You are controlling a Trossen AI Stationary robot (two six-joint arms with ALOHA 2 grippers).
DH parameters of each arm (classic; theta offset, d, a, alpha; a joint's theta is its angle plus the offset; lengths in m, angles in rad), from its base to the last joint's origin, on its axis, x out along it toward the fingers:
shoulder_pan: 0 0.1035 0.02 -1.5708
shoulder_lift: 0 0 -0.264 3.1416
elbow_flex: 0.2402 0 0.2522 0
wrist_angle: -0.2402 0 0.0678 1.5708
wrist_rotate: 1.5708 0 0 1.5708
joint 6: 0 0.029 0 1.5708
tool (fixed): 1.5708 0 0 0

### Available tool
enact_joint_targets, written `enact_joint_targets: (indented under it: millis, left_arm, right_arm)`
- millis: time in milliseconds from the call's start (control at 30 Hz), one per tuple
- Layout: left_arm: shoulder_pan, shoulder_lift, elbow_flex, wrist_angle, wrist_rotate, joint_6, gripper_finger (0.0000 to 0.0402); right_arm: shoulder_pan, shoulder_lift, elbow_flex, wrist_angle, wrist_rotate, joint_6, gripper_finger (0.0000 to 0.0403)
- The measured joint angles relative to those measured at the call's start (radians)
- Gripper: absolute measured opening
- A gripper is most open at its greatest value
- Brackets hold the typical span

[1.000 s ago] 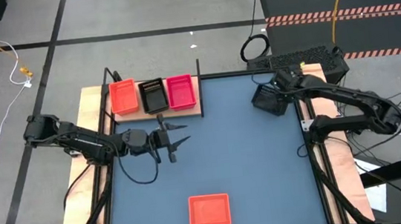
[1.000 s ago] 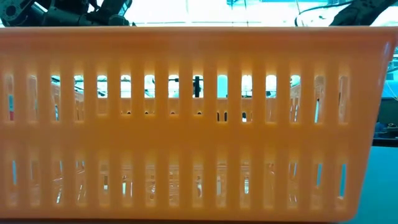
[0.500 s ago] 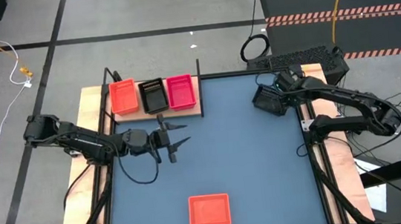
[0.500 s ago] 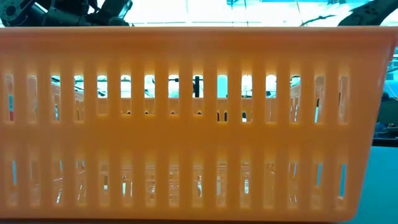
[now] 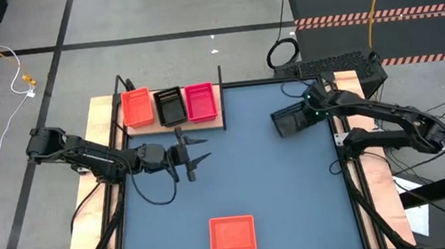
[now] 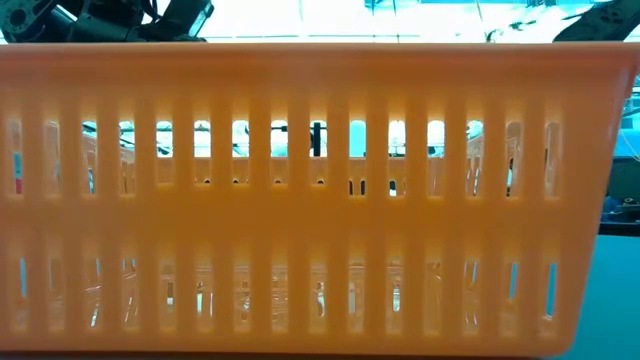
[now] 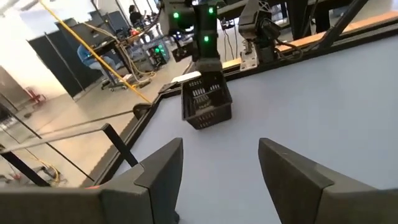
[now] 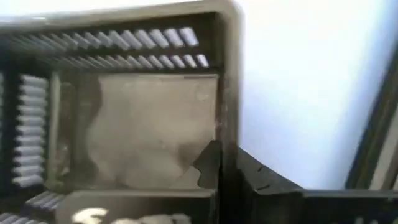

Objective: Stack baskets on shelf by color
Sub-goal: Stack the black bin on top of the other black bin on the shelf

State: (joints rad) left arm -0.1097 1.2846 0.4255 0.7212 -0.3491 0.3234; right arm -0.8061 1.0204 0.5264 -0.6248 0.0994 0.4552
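Gripping the rim of a black basket (image 5: 290, 121), the right gripper (image 5: 314, 113) is clamped on it near the table's (image 5: 279, 185) right edge. The left gripper (image 5: 197, 162), jaws spread wide and empty, hovers beside the shelf (image 5: 214, 124), where orange, black and pink baskets sit side by side. Another orange basket (image 5: 232, 234) lies at the near edge.

Even overhead light; blown-out backlight and blur in the low view.
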Motion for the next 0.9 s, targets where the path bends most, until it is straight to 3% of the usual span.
enact_joint_targets:
  millis: [133,300,467,567,667,900]
  left_arm:
    - [0.0,0.0,0.0,0.03,0.063,0.081,0.0211]
    - [-0.002,0.038,0.058,0.04,0.174,0.118,0.0212]
    - [-0.018,0.181,0.33,-0.262,0.293,0.094,0.0211]
    - [-0.05,0.288,0.508,-0.444,0.229,0.19,0.0211]
    - [-0.072,0.365,0.648,-0.546,0.152,0.316,0.0211]
    - [-0.077,0.518,0.885,-0.752,0.182,0.374,0.0211]
  right_arm:
    - [0.072,-0.055,0.041,0.013,-0.05,-0.092,0.0002]
    - [0.175,-0.079,0.133,0.044,-0.076,-0.067,0.0001]
    - [0.32,-0.04,0.161,0.191,-0.04,0.014,0.0001]
    - [0.418,0.007,0.161,0.23,0.005,0.026,0.0001]
    - [0.492,0.024,0.161,0.221,-0.02,0.018,0.0001]
    - [0.613,0.023,0.161,0.27,0.056,-0.052,0.0]
